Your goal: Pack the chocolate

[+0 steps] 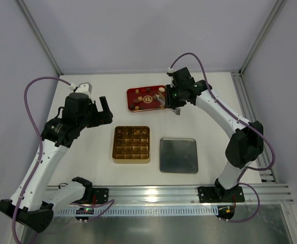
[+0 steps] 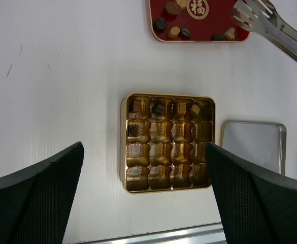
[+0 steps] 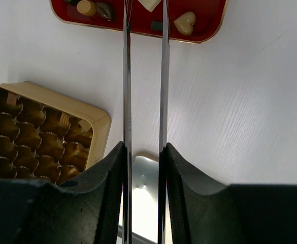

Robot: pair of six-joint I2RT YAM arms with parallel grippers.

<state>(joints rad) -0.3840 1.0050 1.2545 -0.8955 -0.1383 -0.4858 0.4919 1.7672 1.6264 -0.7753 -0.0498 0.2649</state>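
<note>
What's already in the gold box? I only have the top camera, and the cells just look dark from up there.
Observer: From the left wrist, the gold box is mostly empty. A few chocolates sit in the row nearest the red tray, and one dark piece in the next row.
Operator: Are the tongs holding anything?
Observer: From the right wrist, the right gripper clamps the tongs, blades apart over the tray. A cream piece lies between the tips, cut off by the frame edge, so I can't confirm a grip.
Operator: Anything else close by?
Observer: A cream heart-shaped piece lies in the tray just beside one blade.
</note>
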